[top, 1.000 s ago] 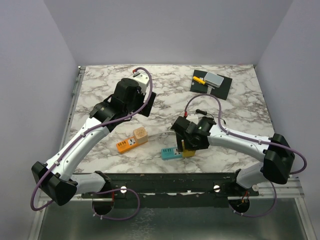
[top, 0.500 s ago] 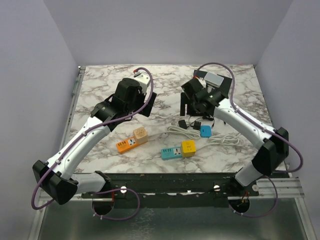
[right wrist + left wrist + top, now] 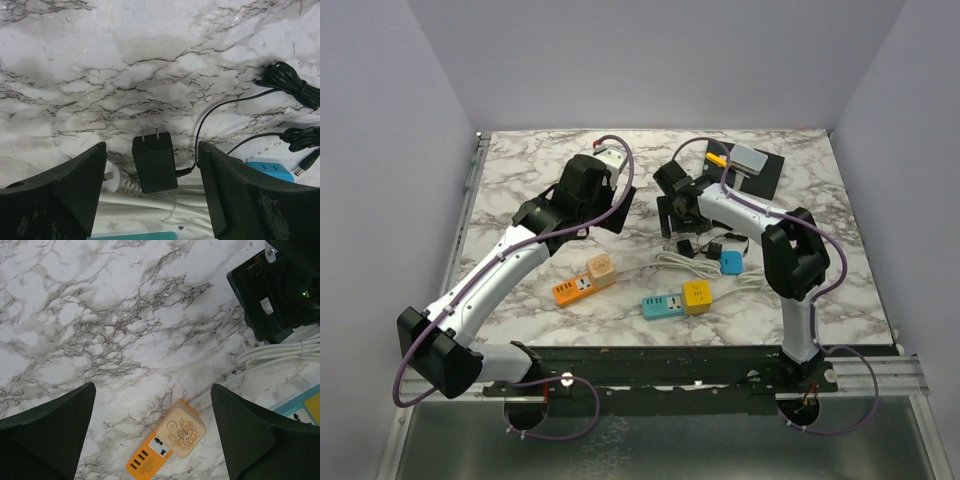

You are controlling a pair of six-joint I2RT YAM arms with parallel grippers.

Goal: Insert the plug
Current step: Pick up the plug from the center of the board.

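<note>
Now plug (image 3: 154, 162) lies btwn R end effector (image 3: 151, 145) fingers, untouched.

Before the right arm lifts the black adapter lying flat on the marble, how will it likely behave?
The black adapter looks like a rigid block, so it should probably hold firm and not roll. Its thin cable is floppy and bundled, so it will likely trail and tug. Its rear seems to lie on the white cord, which might shift.
</note>
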